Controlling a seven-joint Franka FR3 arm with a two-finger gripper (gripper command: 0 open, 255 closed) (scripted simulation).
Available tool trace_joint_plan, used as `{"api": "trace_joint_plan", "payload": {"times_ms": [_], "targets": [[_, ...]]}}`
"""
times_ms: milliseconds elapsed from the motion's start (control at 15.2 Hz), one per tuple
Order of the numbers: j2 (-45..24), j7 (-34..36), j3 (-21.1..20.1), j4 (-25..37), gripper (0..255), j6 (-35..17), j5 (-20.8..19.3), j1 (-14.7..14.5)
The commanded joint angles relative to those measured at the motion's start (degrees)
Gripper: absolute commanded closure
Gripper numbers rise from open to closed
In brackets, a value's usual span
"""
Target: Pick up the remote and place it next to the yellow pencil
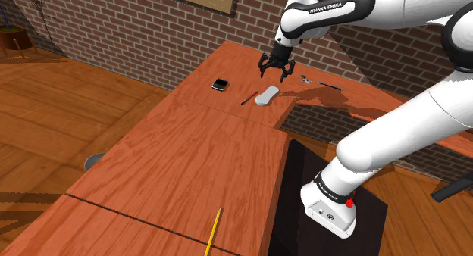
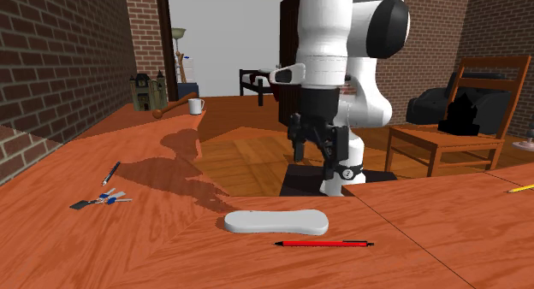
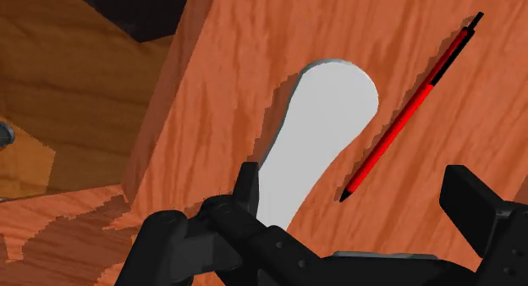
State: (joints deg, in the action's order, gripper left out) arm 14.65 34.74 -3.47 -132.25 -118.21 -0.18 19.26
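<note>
The remote [image 1: 266, 96] [image 2: 275, 221] [image 3: 317, 132] is a pale grey, elongated slab lying flat on the wooden table [image 1: 189, 163], close to the table's edge. My gripper [image 1: 275, 71] [image 2: 318, 155] [image 3: 360, 200] hangs open a short way above it, and the fingers touch nothing. In the wrist view one finger [image 3: 247, 187] overlaps the remote's near end. The yellow pencil [image 1: 214, 232] [image 2: 520, 188] lies far off, at the near end of the table in the shoulder view.
A red pen [image 1: 249, 98] [image 2: 323, 243] [image 3: 406, 111] lies just beside the remote. A small black square item [image 1: 220, 84], keys [image 1: 305, 79] [image 2: 101, 200] and a dark pen [image 2: 111, 173] also lie on the table. My stand [image 1: 326, 216] fills a notch in the table.
</note>
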Motion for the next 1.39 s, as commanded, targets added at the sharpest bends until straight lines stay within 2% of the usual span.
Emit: {"api": "trace_joint_plan", "payload": {"times_ms": [0, 396, 924, 1320], "targets": [[-3.0, 4.4, 0.3, 0.0, 0, -3.0, 0.3, 1.3], [-11.4, 15.1, 2.9, 0.7, 0, -10.6, 1.5, 5.0], [-15.0, 15.0, 2.9, -1.6, 0, -16.5, 1.6, 4.9], [-15.0, 15.0, 2.9, -1.6, 0, -16.5, 1.6, 4.9]]}}
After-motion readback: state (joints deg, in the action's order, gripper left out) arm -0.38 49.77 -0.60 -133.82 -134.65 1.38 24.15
